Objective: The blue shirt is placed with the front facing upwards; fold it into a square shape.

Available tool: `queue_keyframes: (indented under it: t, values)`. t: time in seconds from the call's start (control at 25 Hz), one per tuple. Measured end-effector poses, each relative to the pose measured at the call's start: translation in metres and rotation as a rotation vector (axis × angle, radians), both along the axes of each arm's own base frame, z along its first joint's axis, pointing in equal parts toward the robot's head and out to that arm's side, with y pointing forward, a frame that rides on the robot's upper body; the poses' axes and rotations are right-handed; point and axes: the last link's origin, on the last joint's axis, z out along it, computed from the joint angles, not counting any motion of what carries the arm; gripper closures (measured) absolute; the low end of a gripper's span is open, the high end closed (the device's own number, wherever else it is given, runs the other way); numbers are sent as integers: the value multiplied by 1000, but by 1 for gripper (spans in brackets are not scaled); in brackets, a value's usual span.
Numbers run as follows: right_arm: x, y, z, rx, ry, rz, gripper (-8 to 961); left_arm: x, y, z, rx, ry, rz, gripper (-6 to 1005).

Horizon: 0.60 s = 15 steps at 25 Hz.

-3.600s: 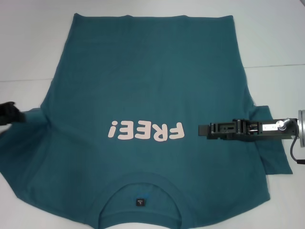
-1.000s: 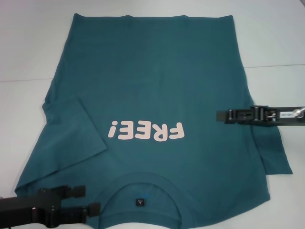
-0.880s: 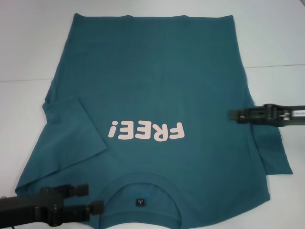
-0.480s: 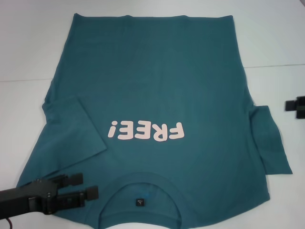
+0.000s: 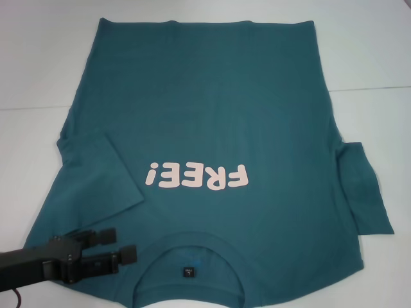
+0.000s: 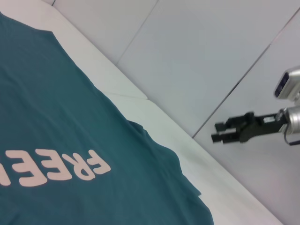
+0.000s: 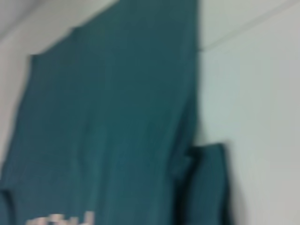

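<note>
Right gripper (image 6: 224,132) gone from head view since earlier, fingers slightly apart off the table, left gripper (image 5: 122,246) fingers parted near collar, blue shirt (image 5: 212,115) flat on table (image 5: 38,58), left sleeve folded in.

Pink "FREE!" print on blue shirt (image 5: 212,109) chest.

Lab-like test bench: bare white table (image 5: 38,58), plain pale panelled wall (image 6: 201,56)

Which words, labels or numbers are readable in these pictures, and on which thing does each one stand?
"FREE!": pale pink print on the chest of the blue shirt, upside down in the head view.
Small dark neck tag inside the collar: too small to read.
</note>
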Motion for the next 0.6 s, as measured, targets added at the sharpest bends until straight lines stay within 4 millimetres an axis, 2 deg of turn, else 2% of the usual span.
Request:
queue_keyframes:
  t: [0.36,0.6]
  values:
    - [1,13,-10,-22,-57,-59,358,1,1,0,12,-9,4,50]
    - [8,24,-36,-26,-25,-98,358,1,0,-1,13,-10,7,50]
